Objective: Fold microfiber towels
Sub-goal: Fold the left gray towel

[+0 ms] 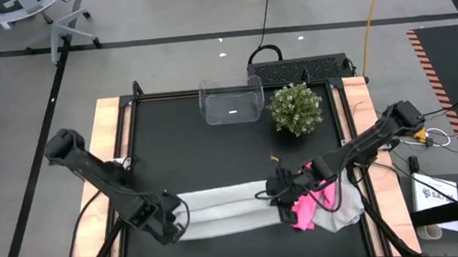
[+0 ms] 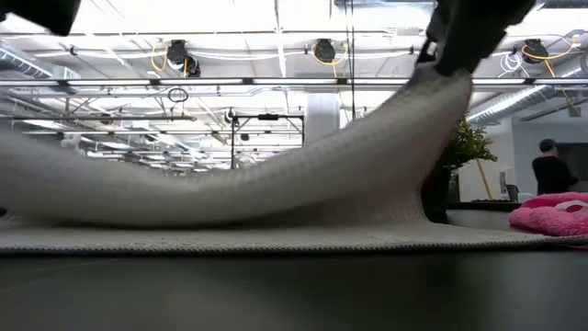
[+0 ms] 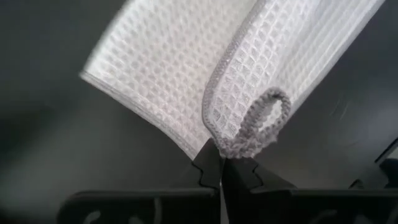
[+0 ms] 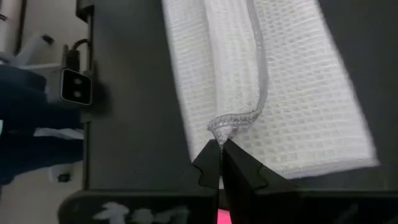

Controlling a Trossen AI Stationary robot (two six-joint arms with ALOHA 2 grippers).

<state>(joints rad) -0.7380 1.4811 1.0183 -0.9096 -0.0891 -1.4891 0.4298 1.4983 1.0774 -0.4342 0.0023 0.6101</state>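
Observation:
A white waffle-weave microfiber towel [image 1: 228, 210] lies stretched along the table's near part, between my two grippers. Part of it is doubled over a lower layer [image 2: 276, 241] that lies flat on the table. My left gripper [image 1: 175, 222] is shut on the towel's left end and my right gripper [image 1: 281, 197] on its right end. In the low view the upper layer [image 2: 303, 175] rises toward the right gripper [image 2: 459, 46]. A pink towel [image 1: 304, 212] and another pale towel [image 1: 342, 210] lie crumpled just right of the right gripper. My left gripper pinches a hemmed corner [image 3: 219, 144] of the white towel between its two fingertips, right beside the grey hanging loop [image 3: 264, 124]. The fingers point steeply down from above. The corner is lifted, and the cloth falls away onto the flat layer below. My right gripper pinches another corner of the towel at its grey hem [image 4: 222, 132] between the two fingertips. It slants down from the table's right side. The corner is raised clear of the table, and the cloth runs down from it in a sagging slope.
A clear plastic bin [image 1: 231, 102] and a small potted plant [image 1: 296, 108] stand at the table's far edge. The black mat [image 1: 198, 152] between them and the towel is bare. A person [image 2: 551, 170] stands in the room beyond the table.

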